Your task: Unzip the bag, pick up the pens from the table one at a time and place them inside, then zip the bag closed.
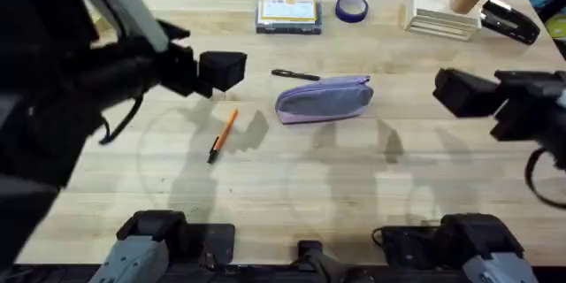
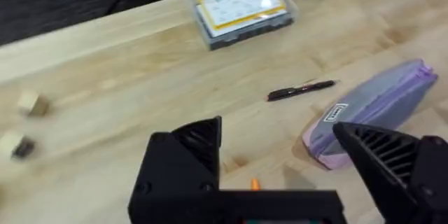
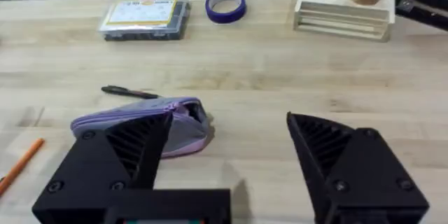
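Observation:
The lavender and grey bag (image 1: pixel 323 99) lies in the middle of the table (image 1: pixel 292 195), with its zipper along the top edge. Just behind it rests the black pen (image 1: pixel 294 74). The orange pen (image 1: pixel 223 134) lies to its left, pointing diagonally. My left gripper (image 1: pixel 221 69) hovers above the table left of the bag, open and empty (image 2: pixel 280 161). From that wrist I see the bag (image 2: pixel 378 108) and the black pen (image 2: pixel 301 89). My right gripper (image 1: pixel 455 93) hangs to the right of the bag, open and empty (image 3: pixel 231 147), with the bag (image 3: pixel 182 122) and the orange pen (image 3: pixel 21 162) ahead of it.
A clear yellow-labelled box (image 1: pixel 288 13) and a roll of purple tape (image 1: pixel 351 7) sit at the back edge. A stack of wooden trays with a cup (image 1: pixel 442 13) and a black stapler (image 1: pixel 508 19) stand at the back right. Small wooden blocks (image 2: pixel 31 103) lie far left.

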